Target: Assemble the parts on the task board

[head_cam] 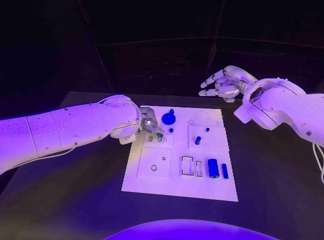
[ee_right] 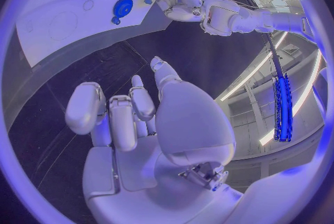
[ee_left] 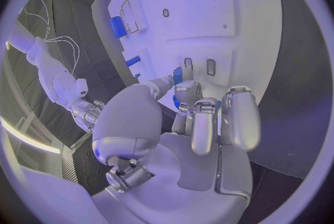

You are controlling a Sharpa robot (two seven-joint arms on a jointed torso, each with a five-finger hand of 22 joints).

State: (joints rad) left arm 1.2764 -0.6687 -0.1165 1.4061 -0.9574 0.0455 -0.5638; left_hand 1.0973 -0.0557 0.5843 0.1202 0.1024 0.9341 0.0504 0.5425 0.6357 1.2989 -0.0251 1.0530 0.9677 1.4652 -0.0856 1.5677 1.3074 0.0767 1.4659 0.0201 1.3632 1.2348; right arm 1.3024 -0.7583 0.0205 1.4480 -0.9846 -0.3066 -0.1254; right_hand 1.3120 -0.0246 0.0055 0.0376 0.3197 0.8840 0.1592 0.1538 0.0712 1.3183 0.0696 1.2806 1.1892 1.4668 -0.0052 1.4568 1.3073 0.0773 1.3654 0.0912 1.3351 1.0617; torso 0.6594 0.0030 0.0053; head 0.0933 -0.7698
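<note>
The white task board point(head_cam: 205, 187) lies in the middle of the black table. My left hand point(head_cam: 148, 127) hovers over its far left part, thumb and a finger pinching a small blue part point(ee_left: 178, 75) just above two small slots point(ee_left: 199, 64). On the board lie a round blue knob point(head_cam: 168, 118), a short blue peg point(head_cam: 198, 140), a blue cylinder point(head_cam: 213, 168) and a thin blue bar point(head_cam: 225, 171). My right hand point(head_cam: 223, 82) is raised beyond the board's far right corner, fingers apart and holding nothing; its palm point(ee_right: 139, 118) faces the table.
Rectangular recesses point(head_cam: 187, 166) and a round hole point(head_cam: 153, 168) mark the board's near half. Black table point(head_cam: 60, 200) surrounds the board on all sides. My left arm point(head_cam: 60, 130) crosses the table's left side.
</note>
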